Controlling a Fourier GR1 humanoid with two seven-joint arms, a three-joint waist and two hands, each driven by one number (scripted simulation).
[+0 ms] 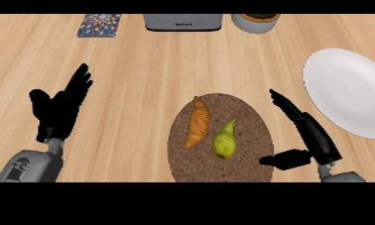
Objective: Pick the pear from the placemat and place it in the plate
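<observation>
- Light wooden counter [147, 70] fills your view from edge to edge.
- You have a brown oval placemat [245, 115] low in the middle of the view, lying flat on the wood.
- You'll find the pear [225, 140] on that placemat, right of its centre, yellow-green, stem end pointing up-view and leaning a little to the right.
- Just to the pear's left lies an orange croissant [196, 122], also on the mat; whether the two touch, you cannot tell.
- Your right hand [311, 132] sits just right of the placemat, fingers straight and spread away from the thumb, holding nothing. Its thumb points toward the mat, with the tip showing over the mat's right rim, near the pear but apart from it.
- Your white plate [344, 90] lies at the right edge, partly cut off, up-view of the right hand and well apart from the pear.
- Your left hand [60, 105] rests at the left side, fingers straight, pointing up-view, nothing in it.
- Along the far edge you see a patterned card [99, 25], a grey appliance [183, 22] and a grey pot [256, 23].
</observation>
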